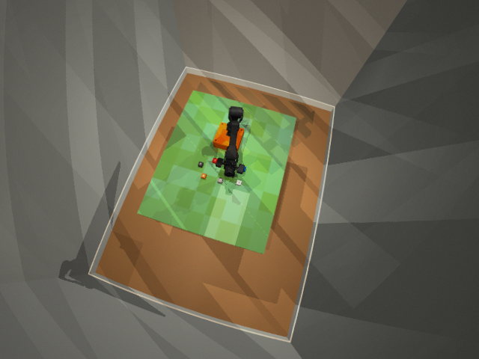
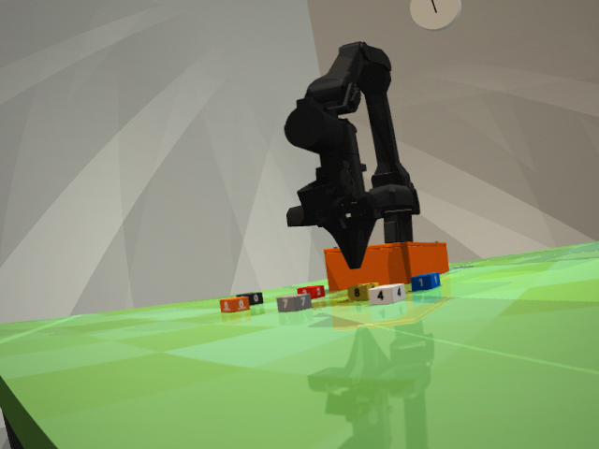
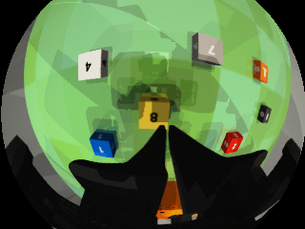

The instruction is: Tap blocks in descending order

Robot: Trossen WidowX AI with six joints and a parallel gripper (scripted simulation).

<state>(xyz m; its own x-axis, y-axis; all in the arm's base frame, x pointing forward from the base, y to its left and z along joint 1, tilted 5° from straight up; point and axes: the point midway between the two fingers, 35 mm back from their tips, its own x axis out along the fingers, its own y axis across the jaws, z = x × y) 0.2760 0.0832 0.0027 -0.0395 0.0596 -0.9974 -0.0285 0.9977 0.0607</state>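
Note:
My gripper (image 2: 354,265) (image 3: 166,129) (image 1: 229,173) is shut with nothing between its fingers. It points down and hangs a little above the yellow block marked 8 (image 2: 360,292) (image 3: 154,113), clear of it. Around it lie a white block marked 4 (image 2: 387,294) (image 3: 93,64) (image 1: 238,182), a grey 7 (image 2: 293,302) (image 3: 208,49) (image 1: 220,180), a blue 1 (image 2: 425,281) (image 3: 103,143), a red block (image 2: 312,291) (image 3: 232,141) (image 1: 214,160), a black 0 (image 2: 251,297) (image 3: 265,113) (image 1: 200,164) and an orange block (image 2: 234,304) (image 3: 259,71) (image 1: 203,176) whose digit I cannot read. The arm hides the yellow block in the top view.
The arm stands on an orange base (image 2: 387,263) (image 1: 222,137) just behind the blocks. All lie on a green mat (image 1: 232,224) (image 2: 193,386) on a brown floor (image 1: 193,278) with a low pale wall (image 1: 311,232) around it.

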